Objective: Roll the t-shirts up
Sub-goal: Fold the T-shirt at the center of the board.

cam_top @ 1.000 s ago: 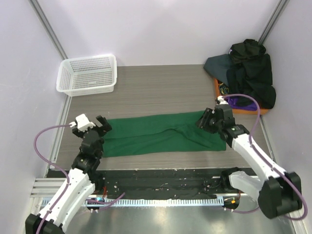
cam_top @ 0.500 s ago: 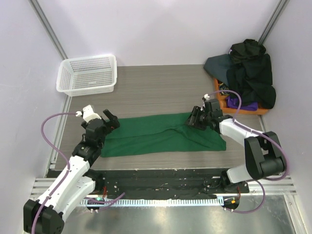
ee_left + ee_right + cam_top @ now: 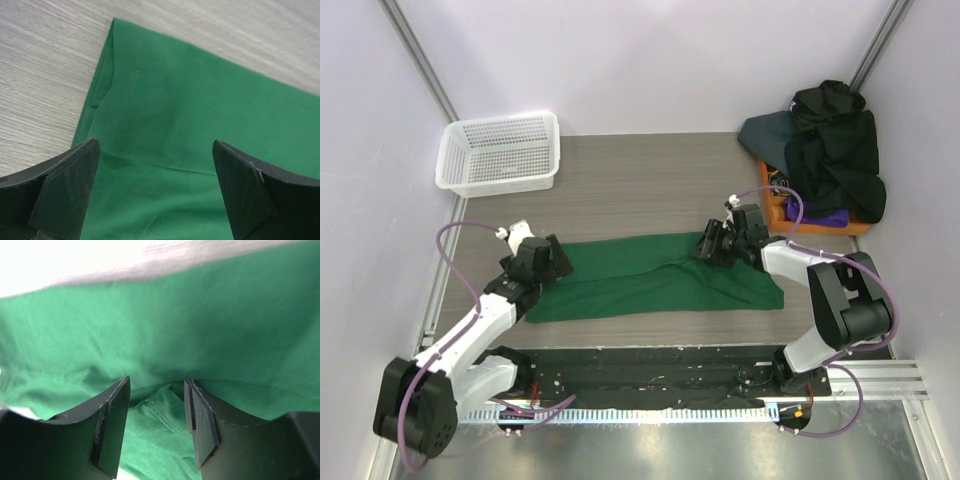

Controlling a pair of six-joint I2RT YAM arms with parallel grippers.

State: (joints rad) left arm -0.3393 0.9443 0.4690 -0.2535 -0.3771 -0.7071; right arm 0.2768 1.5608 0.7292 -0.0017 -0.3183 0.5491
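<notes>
Pair of trousers (image 3: 650,275) lies flat. Left pincer (image 3: 558,262) is wide open over its left end. Right pincer (image 3: 704,247) is half open on its right half.

I see a grey-brown wood-grain table (image 3: 650,190) closed in on three sides by plain, pale lavender walls (image 3: 650,60). Slim metal posts (image 3: 420,60) run up the two back corners. A black strip (image 3: 650,362) and a brushed metal plate (image 3: 650,445) line the near edge. The light is soft and even.
</notes>
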